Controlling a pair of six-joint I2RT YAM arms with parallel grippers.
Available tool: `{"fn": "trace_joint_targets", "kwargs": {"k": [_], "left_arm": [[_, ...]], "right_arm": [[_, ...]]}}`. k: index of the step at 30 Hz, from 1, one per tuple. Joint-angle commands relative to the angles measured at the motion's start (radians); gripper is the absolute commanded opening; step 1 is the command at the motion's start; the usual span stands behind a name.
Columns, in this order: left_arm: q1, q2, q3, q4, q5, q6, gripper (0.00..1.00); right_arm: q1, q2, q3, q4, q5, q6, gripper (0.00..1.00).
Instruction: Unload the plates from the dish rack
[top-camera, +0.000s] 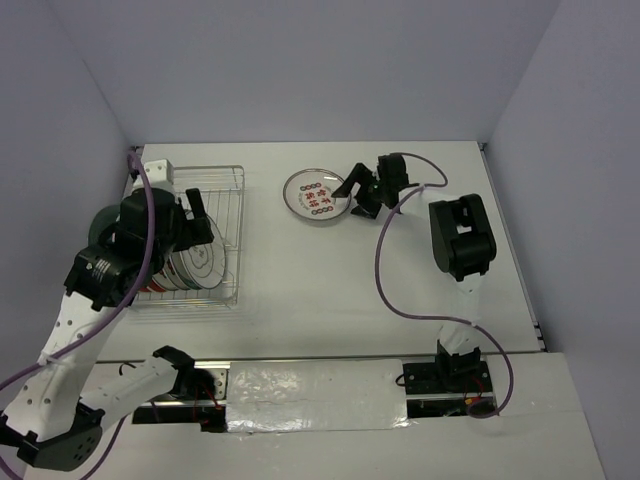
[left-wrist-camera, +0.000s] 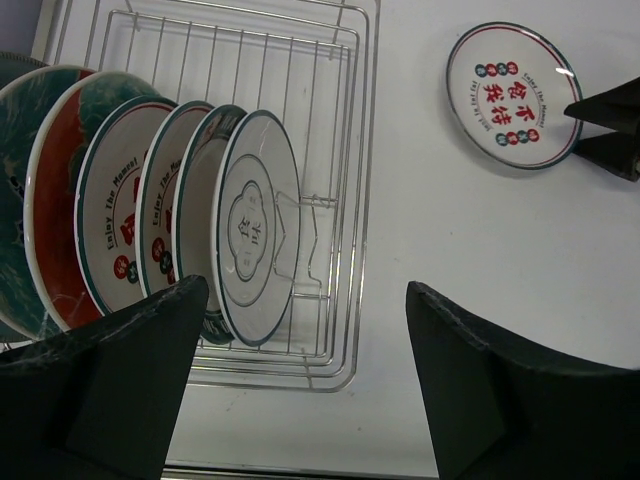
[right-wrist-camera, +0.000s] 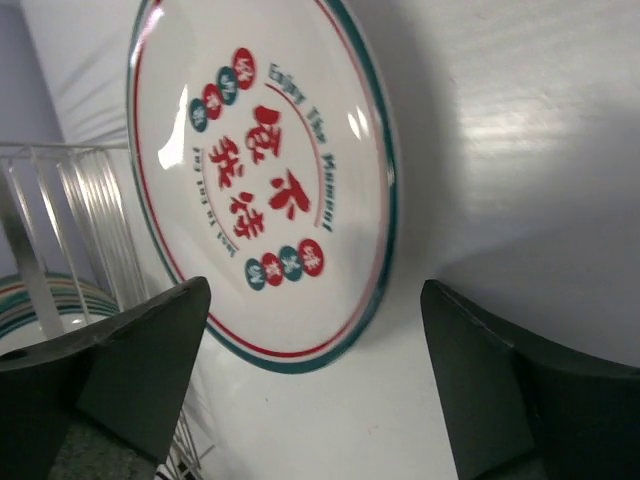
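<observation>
Over to the counter (top-camera: 330, 290), where one white plate (top-camera: 316, 195) already lies flat and face up, out in the open to the right of the dish rack (top-camera: 226, 190). The right gripper (top-camera: 352, 195) sits at that plate's right edge, fingers spread wide, nothing between them, and its purple cable (top-camera: 380, 270) loops back across the counter. From the right wrist the plate (right-wrist-camera: 262, 180) fills the view ahead of the open gripper (right-wrist-camera: 315, 290), and "Enjoy The Moment" reads clearly along its inner red ring, next to big red Chinese characters and small red and teal dots. Back at the rack (left-wrist-camera: 335, 120), a row of plates stands on edge between the prongs at one end while the other end holds only bare wire. The front plate (left-wrist-camera: 258, 228) is white with a teal rim and a faint grey emblem I can't read. Behind it come white plates lettered "Enjoy The Moment" (left-wrist-camera: 112, 215), then a larger red-and-teal floral plate (left-wrist-camera: 50, 215). The frame cuts off whatever stands further left. The left gripper (left-wrist-camera: 305, 290) hangs above that row, fingers well apart, touching no plate. In the top view the left arm (top-camera: 125, 255) blocks most of the stack.
</observation>
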Motion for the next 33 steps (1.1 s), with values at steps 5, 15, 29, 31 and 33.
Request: {"fn": "trace_joint_targets", "kwargs": {"k": [5,15,29,31,33], "left_arm": [[0.001,0.078,-0.034,-0.024,-0.129,-0.003,0.88],[0.027,0.213,-0.118,0.008,-0.210,-0.023,0.66],[0.119,0.268,-0.238,0.108,-0.149,0.021,0.51],[0.119,0.275,-0.240,0.114,-0.132,0.021,0.50],[0.119,0.279,-0.228,0.111,-0.123,0.023,0.41]], "right_arm": [[0.003,-0.337,-0.061,-0.402,0.440,-0.112,1.00],[0.196,-0.908,-0.400,-0.381,0.530,-0.238,1.00],[0.292,-1.142,-0.586,-0.340,0.478,-0.192,1.00],[0.298,-1.152,-0.581,-0.347,0.487,-0.188,1.00],[0.307,-1.158,-0.581,-0.350,0.493,-0.185,1.00]]}}
